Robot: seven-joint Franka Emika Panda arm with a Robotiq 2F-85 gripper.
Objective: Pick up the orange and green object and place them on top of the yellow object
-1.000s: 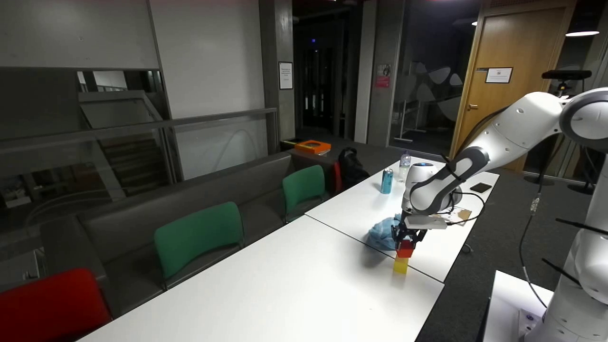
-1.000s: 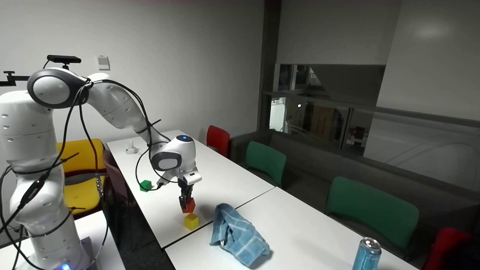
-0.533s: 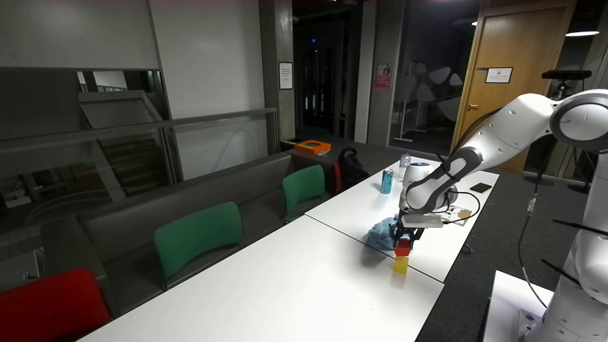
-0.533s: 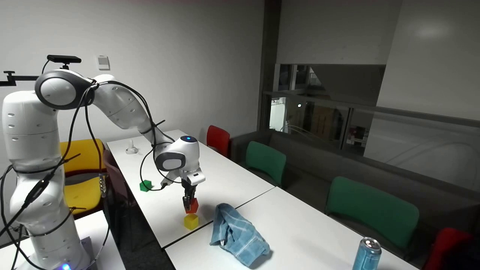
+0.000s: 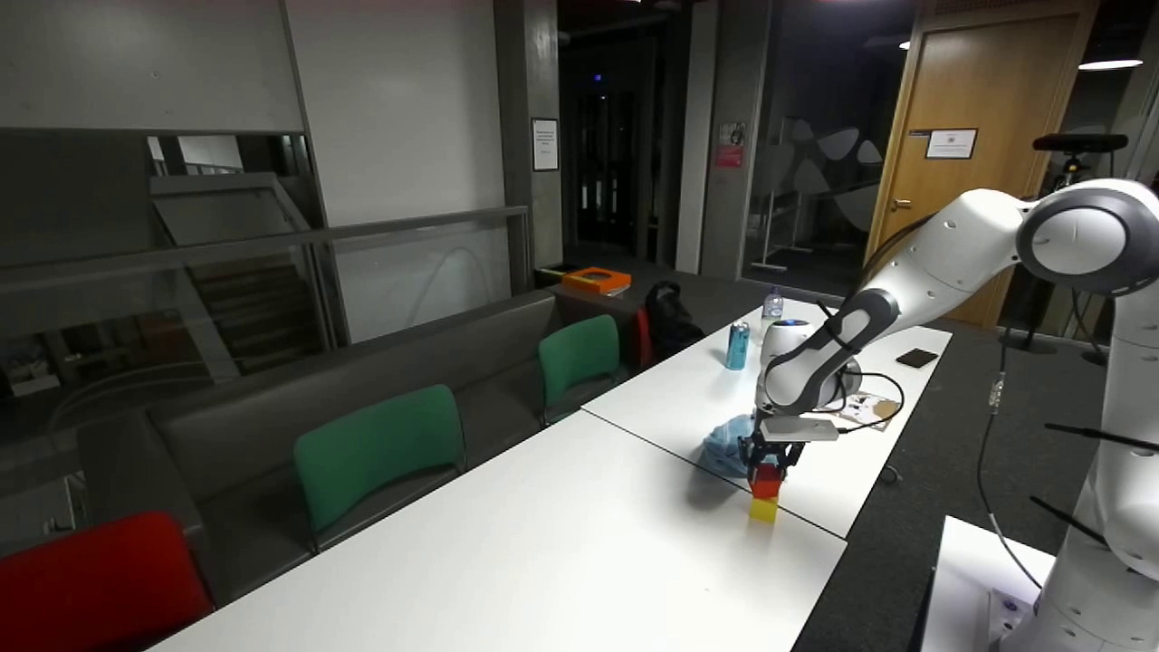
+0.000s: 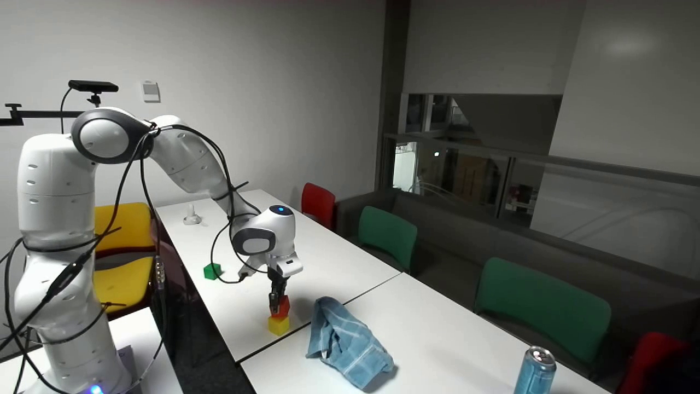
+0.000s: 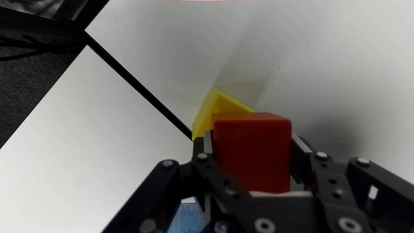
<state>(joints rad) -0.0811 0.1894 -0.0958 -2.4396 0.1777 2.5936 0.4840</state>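
The orange object is a red-orange cube (image 6: 283, 307), held by my gripper (image 7: 254, 142), which is shut on its two sides in the wrist view. The yellow object is a cube (image 6: 279, 326) standing on the table, directly below the held cube in both exterior views (image 5: 763, 512). In the wrist view the held cube (image 7: 252, 155) covers part of the yellow cube (image 7: 207, 113), whose corner sticks out at the upper left, turned at an angle. I cannot tell whether the two cubes touch. The green cube (image 6: 212, 271) lies on the table near its edge, out of the wrist view.
A blue cloth (image 6: 350, 345) lies close to the yellow cube, across the seam between two white tables (image 6: 339, 246). A blue can (image 6: 536, 372) stands farther along. A small white object (image 6: 191, 216) is at the far end. Chairs (image 5: 380, 453) line the long side.
In an exterior view the gripper has moved right and then down with the red-orange cube, which now overlaps the top of the yellow cube. The yellow and green cubes have not moved.
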